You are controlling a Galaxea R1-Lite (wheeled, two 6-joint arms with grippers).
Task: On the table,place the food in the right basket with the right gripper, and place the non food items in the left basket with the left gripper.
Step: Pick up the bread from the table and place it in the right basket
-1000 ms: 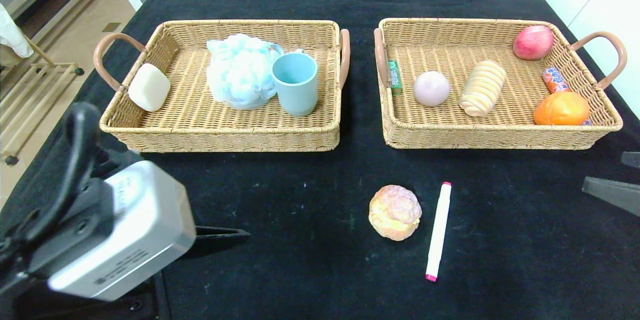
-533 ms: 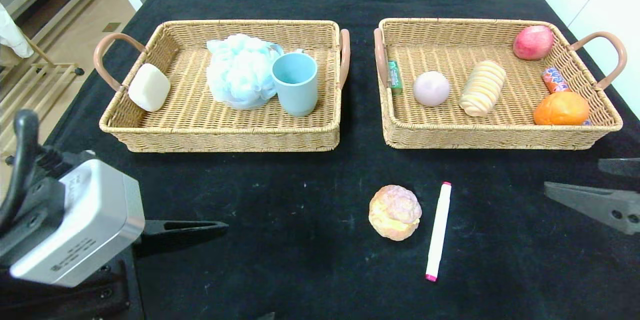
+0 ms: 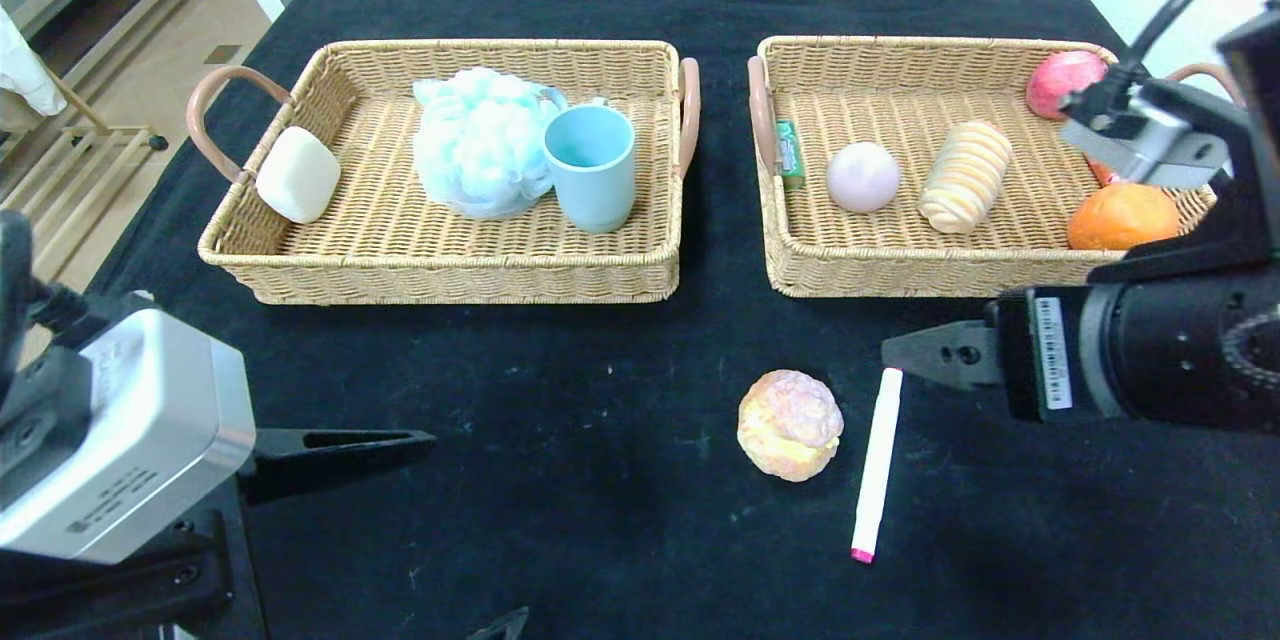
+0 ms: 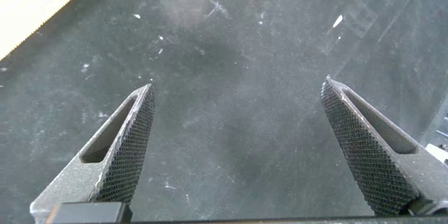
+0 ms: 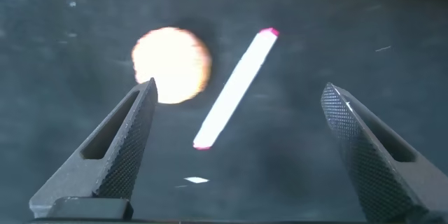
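A cream puff (image 3: 790, 424) and a white marker with pink ends (image 3: 877, 460) lie side by side on the black table, in front of the right basket (image 3: 1000, 272). My right gripper (image 5: 239, 87) is open and empty, hovering just right of and above the marker's far end; one of its fingers (image 3: 940, 357) shows in the head view. In the right wrist view the puff (image 5: 171, 63) and the marker (image 5: 234, 87) lie beyond the fingers. My left gripper (image 4: 238, 87) is open and empty over bare table at the near left, with one finger (image 3: 340, 448) and the tip of the other showing in the head view.
The left basket (image 3: 440, 270) holds a white soap (image 3: 298, 174), a blue bath pouf (image 3: 482, 142) and a blue cup (image 3: 591, 167). The right basket holds a pale ball (image 3: 863, 177), a striped roll (image 3: 965, 176), an orange (image 3: 1122, 216), an apple (image 3: 1062, 78) and small packets.
My right arm has swung in from the right edge toward the marker and puff. My left arm has drawn back to the left. The items on the table have not moved.
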